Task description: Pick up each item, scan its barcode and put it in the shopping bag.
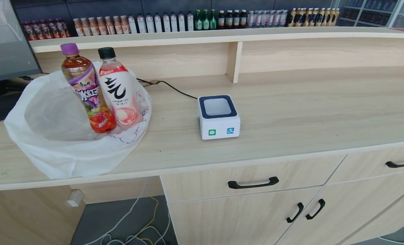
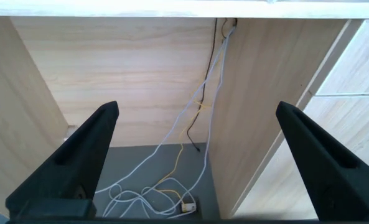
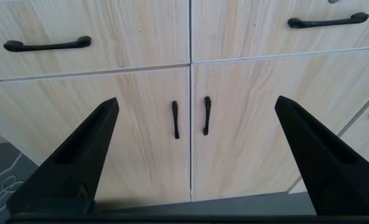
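1. Since the purple-cap bottle [image 1: 88,92] and the black-cap bottle [image 1: 120,90] stand upright in the bag [image 1: 45,149] at the left of the frame, propped by its wall, the task seems finished.
2. The scanner [image 1: 218,117] sits at the centre, window up.
3. The left gripper [image 2: 196,109] and right gripper [image 3: 196,102] are released, empty, low below the counter [image 1: 290,112].

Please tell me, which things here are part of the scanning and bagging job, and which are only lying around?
Part of the job:
- purple-capped bottle and black-capped bottle, both in the shopping bag
- scanner

Only lying around:
- row of bottles on the back shelf
- screen
- floor cables
- cupboard doors
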Controlling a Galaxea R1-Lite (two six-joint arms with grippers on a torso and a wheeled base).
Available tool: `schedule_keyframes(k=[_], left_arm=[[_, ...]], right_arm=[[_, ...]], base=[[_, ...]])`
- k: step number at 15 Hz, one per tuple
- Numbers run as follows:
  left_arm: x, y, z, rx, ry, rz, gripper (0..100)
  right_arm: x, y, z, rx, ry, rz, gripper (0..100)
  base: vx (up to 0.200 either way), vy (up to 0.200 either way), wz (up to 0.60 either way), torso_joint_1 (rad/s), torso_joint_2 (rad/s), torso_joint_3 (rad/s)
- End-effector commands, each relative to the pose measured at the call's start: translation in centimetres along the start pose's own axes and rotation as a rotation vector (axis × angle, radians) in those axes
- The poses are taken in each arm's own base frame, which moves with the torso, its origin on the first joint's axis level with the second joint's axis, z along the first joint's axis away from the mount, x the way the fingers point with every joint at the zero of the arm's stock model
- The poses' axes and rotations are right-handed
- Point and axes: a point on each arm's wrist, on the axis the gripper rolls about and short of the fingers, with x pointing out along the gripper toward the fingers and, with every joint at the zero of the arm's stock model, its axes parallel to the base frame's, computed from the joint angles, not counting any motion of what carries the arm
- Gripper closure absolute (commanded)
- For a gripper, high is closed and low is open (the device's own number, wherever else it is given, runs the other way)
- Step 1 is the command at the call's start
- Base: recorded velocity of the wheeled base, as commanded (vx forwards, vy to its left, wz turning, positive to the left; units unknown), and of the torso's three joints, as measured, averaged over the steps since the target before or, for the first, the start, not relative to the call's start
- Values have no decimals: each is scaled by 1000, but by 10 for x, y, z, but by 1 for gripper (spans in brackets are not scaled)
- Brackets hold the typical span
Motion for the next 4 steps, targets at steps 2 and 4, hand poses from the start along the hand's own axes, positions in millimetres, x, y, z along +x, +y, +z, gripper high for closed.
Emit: schedule_keyframes(k=[2,4], left_arm=[[0,0,0,0,0,0,0],[0,0,0,0,0,0,0]], right_arm=[[0,0,0,-1,1,0,0],[0,0,0,-1,1,0,0]], base=[[0,0,0,0,0,0],[0,0,0,0,0,0]])
